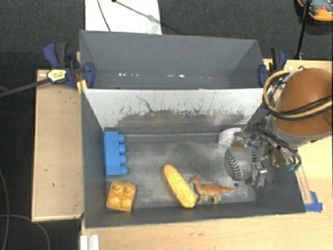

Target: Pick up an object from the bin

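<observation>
Broadly, the grey metal bin is seen from above, and the arm, with its orange cover and looped cables, is reached in over the view's right rim. The gripper is held low over the right part of the floor; whether it is wide or narrow cannot be told, and nothing is seen to be held in it.

A long blue brick is laid against the left wall. A yellow corn cob is set slantwise near the front middle. A square yellow brick is placed in the front left corner, just below the blue one.

A small orange toy dinosaur is found nearest the gripper, just to its lower left in the view and touching the cob's end. A pale pinkish thing is seen behind the gripper, by the back wall.
</observation>
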{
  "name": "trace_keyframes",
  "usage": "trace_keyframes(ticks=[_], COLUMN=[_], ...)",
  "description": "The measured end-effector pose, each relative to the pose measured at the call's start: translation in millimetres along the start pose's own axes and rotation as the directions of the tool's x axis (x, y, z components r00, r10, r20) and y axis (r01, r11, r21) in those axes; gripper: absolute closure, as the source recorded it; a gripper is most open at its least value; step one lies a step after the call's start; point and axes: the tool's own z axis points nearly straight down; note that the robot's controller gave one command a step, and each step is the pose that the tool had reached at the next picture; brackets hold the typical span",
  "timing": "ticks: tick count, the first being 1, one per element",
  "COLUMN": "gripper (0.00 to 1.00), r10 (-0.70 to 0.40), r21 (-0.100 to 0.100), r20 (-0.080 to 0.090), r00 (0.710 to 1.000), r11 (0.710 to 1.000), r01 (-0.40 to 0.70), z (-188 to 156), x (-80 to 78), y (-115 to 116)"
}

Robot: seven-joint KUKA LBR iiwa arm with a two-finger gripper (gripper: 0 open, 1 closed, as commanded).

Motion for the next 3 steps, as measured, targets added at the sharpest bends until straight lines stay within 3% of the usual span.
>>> trace_keyframes(ticks=[1,2,3], gripper=[0.00,0.00,0.00], r10=[-0.056,-0.084,-0.148], r21=[0.003,0.002,0.000], r20=[0.001,0.003,-0.002], r00=[0.998,0.996,0.989], r11=[0.998,0.996,0.989], r01=[0.056,0.084,0.148], z=[-8,-9,-27], x=[-5.9,-8.2,-11.6], y=[29,42,35])
